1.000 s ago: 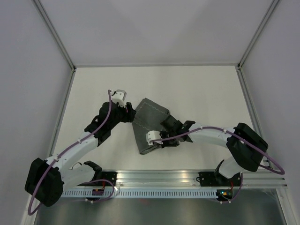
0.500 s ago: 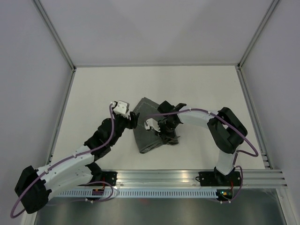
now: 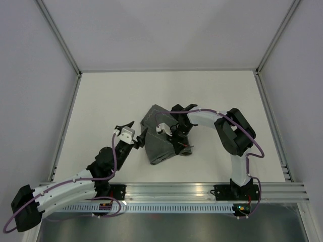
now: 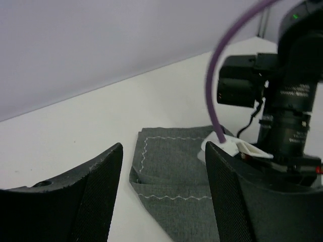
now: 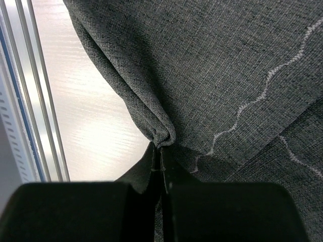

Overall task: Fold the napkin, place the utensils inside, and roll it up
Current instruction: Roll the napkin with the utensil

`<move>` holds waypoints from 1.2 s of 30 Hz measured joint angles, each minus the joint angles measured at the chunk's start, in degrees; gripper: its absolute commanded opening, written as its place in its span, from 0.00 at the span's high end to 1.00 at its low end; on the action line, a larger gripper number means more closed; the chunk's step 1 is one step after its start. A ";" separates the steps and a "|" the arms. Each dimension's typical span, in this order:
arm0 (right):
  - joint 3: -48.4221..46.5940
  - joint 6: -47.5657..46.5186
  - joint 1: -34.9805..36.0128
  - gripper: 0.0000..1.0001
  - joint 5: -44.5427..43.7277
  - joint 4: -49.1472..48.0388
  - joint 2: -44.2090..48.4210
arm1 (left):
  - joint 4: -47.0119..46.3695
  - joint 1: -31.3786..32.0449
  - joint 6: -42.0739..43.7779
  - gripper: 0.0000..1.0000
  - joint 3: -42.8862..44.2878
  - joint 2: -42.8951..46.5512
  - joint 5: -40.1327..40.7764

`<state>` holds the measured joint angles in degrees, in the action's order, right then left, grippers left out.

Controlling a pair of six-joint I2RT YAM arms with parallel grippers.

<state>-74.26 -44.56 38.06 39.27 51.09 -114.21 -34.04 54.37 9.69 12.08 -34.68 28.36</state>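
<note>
The napkin is a dark grey cloth with a wavy light stitch line, lying folded and bunched at the table's middle. My right gripper sits on its right side and is shut on a pinched fold of the cloth; the right wrist view shows the gripper and the napkin filling the frame. My left gripper is open and empty just left of the napkin. In the left wrist view the open gripper frames the napkin, with the right arm behind. No utensils are in view.
The white table is bounded by grey walls at the left, back and right. An aluminium rail carrying the arm bases runs along the near edge, and it also shows in the right wrist view.
My left arm has raised its gripper, which is still just left of the napkin. My right arm has folded in, its gripper staying down on the napkin, which has bunched narrower.
</note>
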 measured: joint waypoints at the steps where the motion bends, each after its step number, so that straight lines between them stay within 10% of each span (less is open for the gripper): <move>1: -0.70 0.00 -0.22 1.00 0.44 0.79 -0.76 | 0.20 1.09 1.16 0.28 0.31 -1.57 -0.44; 14: -4.98 0.20 -1.99 1.00 4.26 5.88 -5.53 | 9.46 15.91 11.47 0.26 12.83 -25.90 -4.26; 36: -5.29 0.24 -2.51 0.99 4.63 6.34 -5.86 | 6.03 19.61 11.41 0.22 14.01 -49.99 -8.44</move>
<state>-79.55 -44.31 35.55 43.90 57.43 -120.07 -28.01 73.97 21.10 26.09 -84.66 19.92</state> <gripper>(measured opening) 0.018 0.777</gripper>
